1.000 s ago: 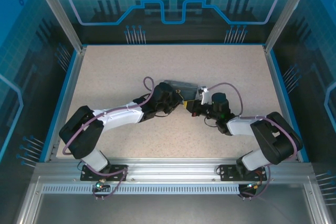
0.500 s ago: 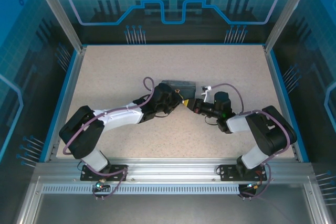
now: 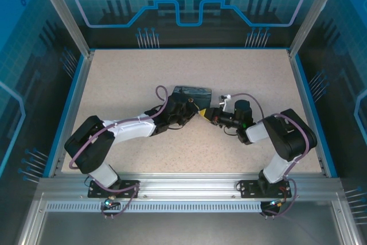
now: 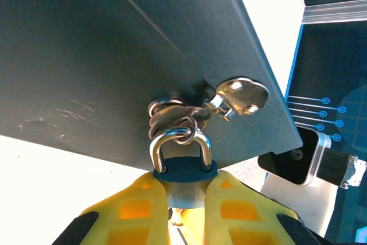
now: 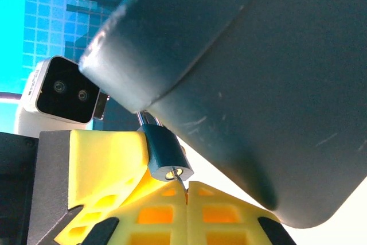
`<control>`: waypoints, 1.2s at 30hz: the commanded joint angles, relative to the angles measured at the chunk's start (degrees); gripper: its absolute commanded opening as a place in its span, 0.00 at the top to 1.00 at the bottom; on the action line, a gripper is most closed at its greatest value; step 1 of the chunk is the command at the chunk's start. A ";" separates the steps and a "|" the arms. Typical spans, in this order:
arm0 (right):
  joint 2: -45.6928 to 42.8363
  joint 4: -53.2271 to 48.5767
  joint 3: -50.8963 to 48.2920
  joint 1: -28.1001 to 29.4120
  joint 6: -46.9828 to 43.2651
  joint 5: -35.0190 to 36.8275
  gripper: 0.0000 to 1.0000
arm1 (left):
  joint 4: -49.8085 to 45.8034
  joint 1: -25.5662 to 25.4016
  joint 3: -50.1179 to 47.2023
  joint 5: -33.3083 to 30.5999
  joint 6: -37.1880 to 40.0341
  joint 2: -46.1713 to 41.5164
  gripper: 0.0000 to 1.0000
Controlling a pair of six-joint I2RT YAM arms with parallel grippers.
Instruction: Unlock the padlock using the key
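The padlock (image 4: 184,170), a small bluish body with a silvery shackle (image 4: 179,140), hangs from the hasp rings of a dark box (image 4: 114,50). My left gripper (image 4: 186,196) is shut on the padlock's body, yellow fingers on both sides. In the right wrist view the padlock (image 5: 164,152) shows its keyhole end, and the thin key (image 5: 182,186) reaches from my shut right gripper (image 5: 187,194) into the keyhole. From above, both grippers meet at the box's front, the left (image 3: 193,109) and the right (image 3: 210,115).
The dark box (image 3: 192,94) sits mid-table on the speckled surface (image 3: 126,78). A silver latch plate (image 4: 241,94) hangs beside the hasp. Blue rails border the table on the left and right.
The right arm has turned its gripper, keeping it up against the padlock. The left arm stays in place holding the padlock.
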 commanded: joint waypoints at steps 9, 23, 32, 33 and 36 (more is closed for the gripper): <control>-2.80 -5.59 2.88 -1.62 -3.38 3.98 1.00 | 0.19 -0.57 -1.37 4.91 1.46 -0.90 0.88; -11.33 -21.14 1.34 -1.51 -17.36 5.79 0.78 | -0.82 0.39 -1.45 4.39 1.86 -0.99 0.88; -21.75 -21.80 -4.64 -1.37 -33.02 10.96 0.63 | -0.25 0.75 -1.02 5.05 0.92 -1.17 0.88; -22.00 -21.24 -4.98 -1.36 -34.07 10.77 0.61 | -0.23 0.74 -0.86 5.20 0.74 -1.02 0.88; -21.49 -20.63 -4.86 -0.82 -35.63 9.66 0.58 | 0.39 0.83 -0.66 5.55 -0.04 -0.81 0.88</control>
